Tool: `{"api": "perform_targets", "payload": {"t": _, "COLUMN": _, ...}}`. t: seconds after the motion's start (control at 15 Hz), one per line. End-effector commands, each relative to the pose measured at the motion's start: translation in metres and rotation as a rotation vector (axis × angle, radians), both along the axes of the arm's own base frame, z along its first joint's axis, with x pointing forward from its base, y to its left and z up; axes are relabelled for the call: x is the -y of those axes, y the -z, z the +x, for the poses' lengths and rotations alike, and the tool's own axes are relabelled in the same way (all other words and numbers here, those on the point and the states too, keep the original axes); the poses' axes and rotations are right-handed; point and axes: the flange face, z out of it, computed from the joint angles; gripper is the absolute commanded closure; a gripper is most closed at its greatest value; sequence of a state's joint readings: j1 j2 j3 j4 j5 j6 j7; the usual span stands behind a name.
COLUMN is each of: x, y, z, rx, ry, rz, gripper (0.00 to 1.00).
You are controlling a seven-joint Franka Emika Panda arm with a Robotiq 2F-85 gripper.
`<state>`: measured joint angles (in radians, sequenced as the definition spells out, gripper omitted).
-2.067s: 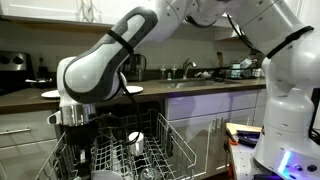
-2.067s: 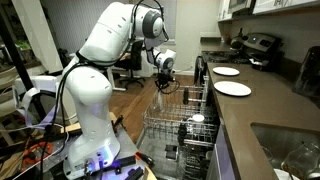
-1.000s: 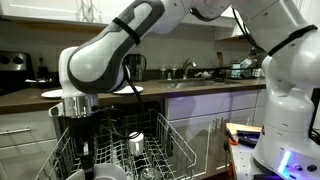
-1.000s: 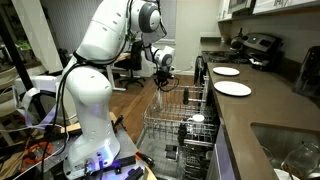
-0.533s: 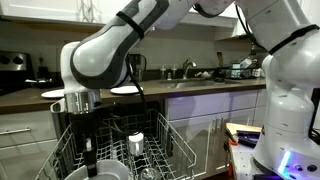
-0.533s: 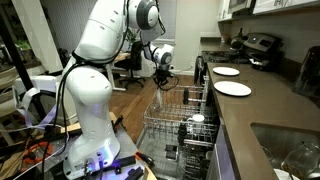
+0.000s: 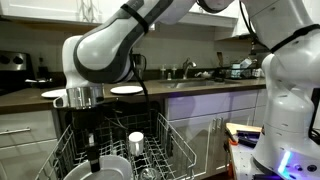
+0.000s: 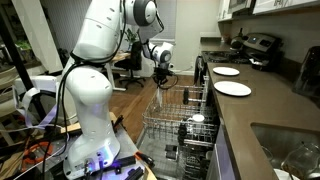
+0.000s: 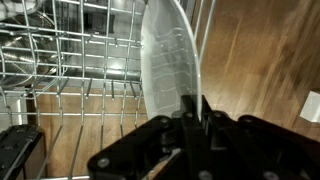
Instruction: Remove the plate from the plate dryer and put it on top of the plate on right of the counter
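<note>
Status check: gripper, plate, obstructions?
Gripper shut on the plate, rim pinched. Plate upright at the plate dryer, not yet on the counter. Wire tines close beside it.

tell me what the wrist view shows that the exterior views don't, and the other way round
Only the wrist view: the fingers shut on the edge of the plate, with wood floor behind. Only the exterior views: the counter, two white plates on it, a cup. Both: the plate dryer and the held plate.

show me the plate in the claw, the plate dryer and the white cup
plate (image 9: 168, 60), wrist view, its curved face
plate dryer (image 7: 178, 148), exterior view, wire side wall
white cup (image 7: 136, 141), exterior view, its side
</note>
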<state>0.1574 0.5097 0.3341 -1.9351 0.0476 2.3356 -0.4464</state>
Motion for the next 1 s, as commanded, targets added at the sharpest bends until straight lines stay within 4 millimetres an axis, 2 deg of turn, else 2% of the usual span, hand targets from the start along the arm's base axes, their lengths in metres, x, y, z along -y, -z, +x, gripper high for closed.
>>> {"api": "perform_targets", "payload": {"t": 0.0, "x": 0.006, "y": -0.024, "z": -0.008, "rx": 0.012, "ry": 0.021, "rz": -0.031, "gripper": 0.95}}
{"api": "perform_targets", "payload": {"t": 0.93, "x": 0.007, "y": -0.053, "z": -0.024, "rx": 0.022, "ry": 0.082, "rz": -0.124, "gripper": 0.95}}
